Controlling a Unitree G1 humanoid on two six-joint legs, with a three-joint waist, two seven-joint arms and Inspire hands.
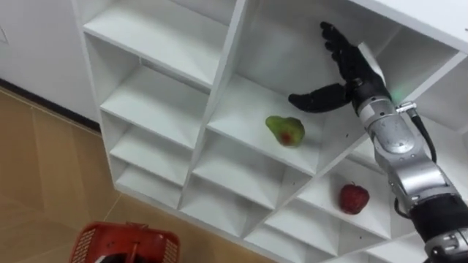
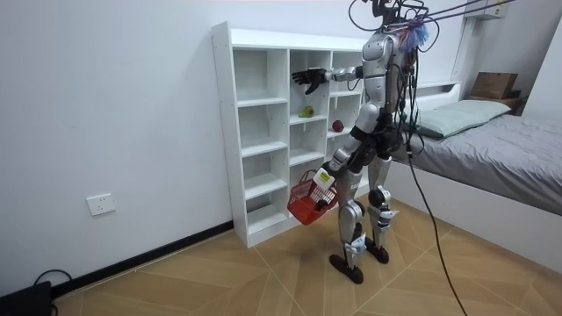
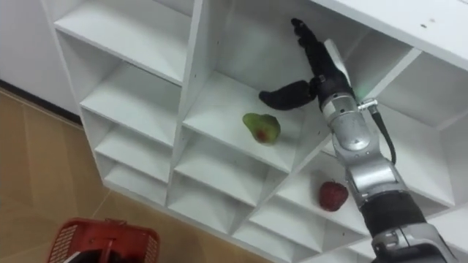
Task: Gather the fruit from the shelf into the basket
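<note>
One green pear (image 1: 285, 130) sits mid-frame in the white closet (image 1: 219, 95), with one red fruit (image 1: 353, 198) at lower right. The right hand (image 1: 357, 79), spread open and empty, hovers to the upper right of the pear. One red basket (image 1: 124, 245) is at lower left.

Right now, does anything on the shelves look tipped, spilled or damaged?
Nothing stands out. The green pear and the red fruit rest whole on separate shelves of the white cubby unit; the right hand is open in the pear's compartment, clear of it.
</note>
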